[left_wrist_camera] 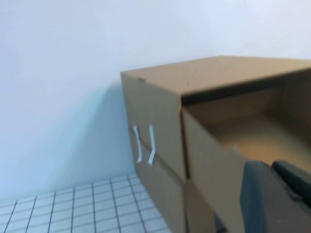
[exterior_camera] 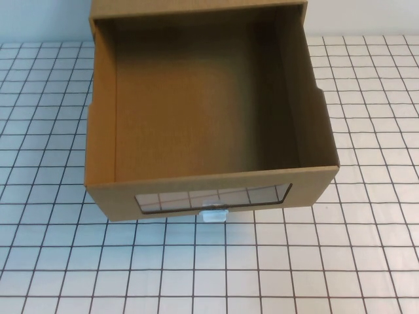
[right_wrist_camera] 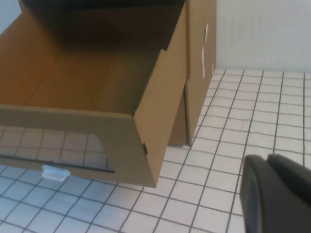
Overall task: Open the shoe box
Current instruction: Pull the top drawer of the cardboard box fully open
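The brown cardboard shoe box has its drawer point(exterior_camera: 101, 137) pulled far out of the outer sleeve point(exterior_camera: 196, 6) toward me, and the drawer is empty inside. Its front panel has a clear window with a small clear pull tab point(exterior_camera: 215, 214) below it. Neither gripper shows in the high view. My left gripper point(left_wrist_camera: 272, 167) hovers by the drawer's left side wall point(left_wrist_camera: 209, 150), fingers together with nothing between them. Off the box's right front corner, my right gripper point(right_wrist_camera: 268, 162) hangs shut and empty over the tiled surface, with the drawer point(right_wrist_camera: 163, 111) and its tab point(right_wrist_camera: 54, 172) to its left.
A white checked tabletop point(exterior_camera: 366, 248) surrounds the box, and a plain white wall point(left_wrist_camera: 58, 73) stands behind it. Two white tape strips point(left_wrist_camera: 145, 143) mark the sleeve's left side.
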